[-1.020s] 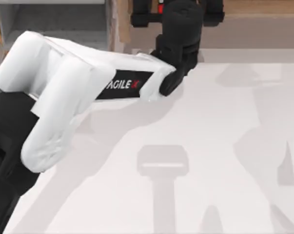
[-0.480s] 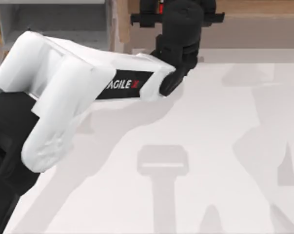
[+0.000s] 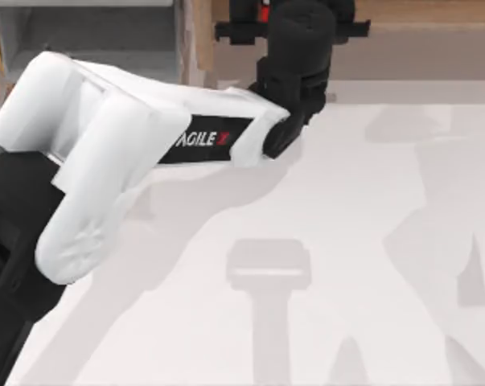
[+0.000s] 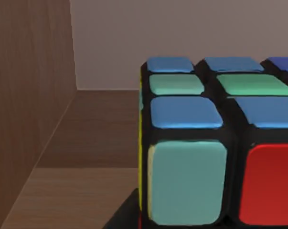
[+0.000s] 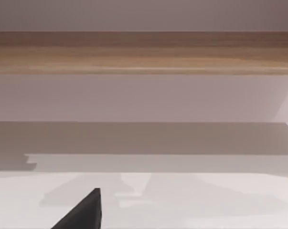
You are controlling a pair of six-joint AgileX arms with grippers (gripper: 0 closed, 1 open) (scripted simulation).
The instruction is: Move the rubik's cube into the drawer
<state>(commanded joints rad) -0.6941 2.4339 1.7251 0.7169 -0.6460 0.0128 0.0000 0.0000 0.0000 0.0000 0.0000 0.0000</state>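
White-shelled left arm reaches to the counter's (image 3: 347,241) far edge, its black left tool (image 3: 294,20) over the wooden ledge. Close before the tool, the cube (image 4: 215,143) shows blue, green and red tiles beside brown wooden walls; whether the tool holds it I cannot tell. Drawer (image 3: 89,36) lies under the tool.

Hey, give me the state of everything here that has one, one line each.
Small multicoloured rubik's cube: upright at the left hand, over or inside the drawer.
Wide grey-lined wooden drawer: open.
Left hand: reaching over the drawer at the cube.
Right hand: idle above the white table.
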